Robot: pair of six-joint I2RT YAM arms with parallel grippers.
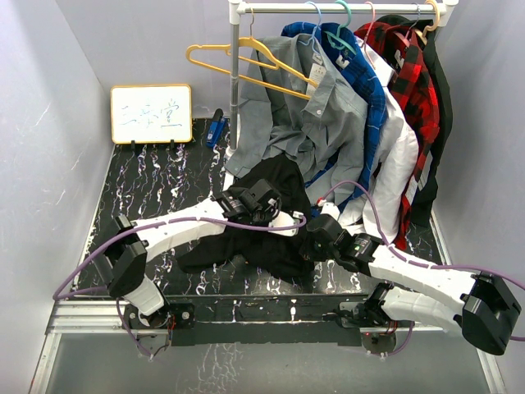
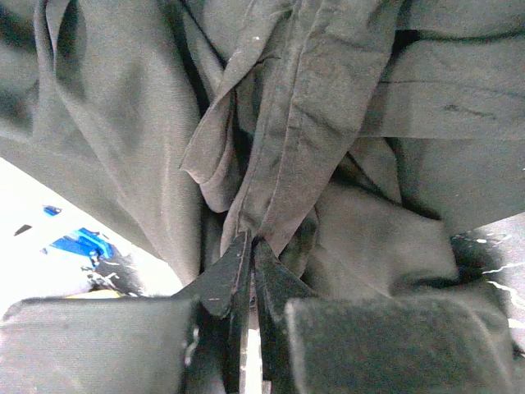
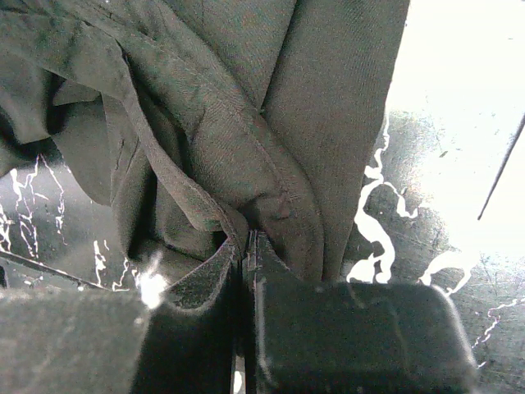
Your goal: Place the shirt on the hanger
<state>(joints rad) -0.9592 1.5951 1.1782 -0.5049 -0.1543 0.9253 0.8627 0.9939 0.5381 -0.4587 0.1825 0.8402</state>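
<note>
From up top, the black shirt (image 1: 267, 226) is lying in a crumpled heap on the counter (image 1: 156, 189), middle of the frame, just below the clothes rail (image 1: 344, 8), and both arms are reaching into it from either side. The yellow hanger (image 1: 238, 59) is hanging empty at the left end of that rail, well apart from the shirt. Writing, now: a whiteboard (image 1: 152, 113) is leaning against the back wall with blue handwriting on it, too small to read. A paper tag (image 1: 321, 72) is dangling at the collar of the grey shirt (image 1: 328, 115), and its print cannot be made out either. Beside that, a blue checked shirt (image 1: 373, 98), a white one (image 1: 402, 156) and a red-and-black plaid (image 1: 410, 82) are crowding the rail. The counter is showing black with white marble veins, and plain pale walls are boxing it in on three sides. Over to the left wrist: the left claw (image 2: 246, 258) is pinching tight on a folded hem of the shirt, with cloth filling nearly the whole view and a sliver of veined counter peeking in at the right. Right wrist now: the right claw (image 3: 248, 245) is clamping shut on a stitched seam of the same black fabric, which is draping up and away from it, with glossy counter glaring bright on the right.
</note>
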